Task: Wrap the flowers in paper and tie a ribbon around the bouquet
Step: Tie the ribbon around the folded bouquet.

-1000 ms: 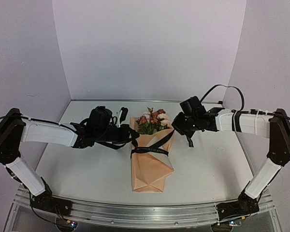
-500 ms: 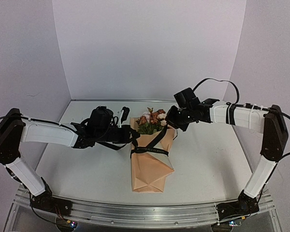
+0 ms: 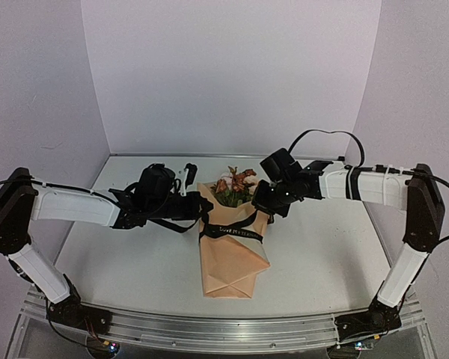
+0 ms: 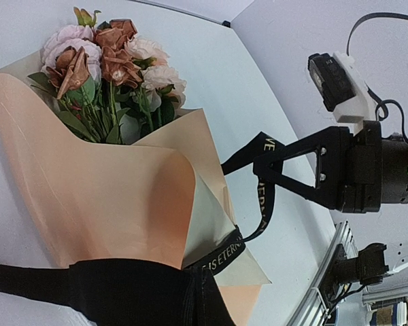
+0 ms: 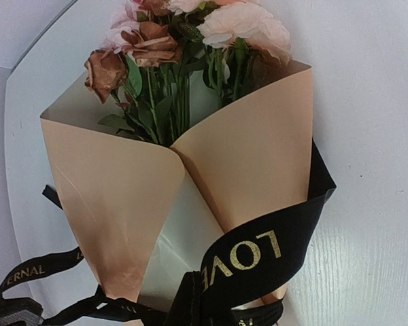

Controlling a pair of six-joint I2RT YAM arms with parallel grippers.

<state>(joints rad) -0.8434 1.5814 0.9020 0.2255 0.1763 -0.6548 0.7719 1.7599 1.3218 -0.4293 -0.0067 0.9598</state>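
Left gripper [image 3: 203, 207] clamped on the ribbon [image 3: 232, 233] just left of the bouquet [image 3: 228, 262], right gripper [image 3: 260, 209] clamped on its other end just right, cone lying lengthwise between, blooms farthest.

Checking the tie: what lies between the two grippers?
The bouquet, with the ribbon stretched across its middle, clearest in the top view.

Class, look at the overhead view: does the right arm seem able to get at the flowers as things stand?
Likely yes: the right hand hangs beside the flowers with nothing between, but it is shut on the ribbon and must let go first.
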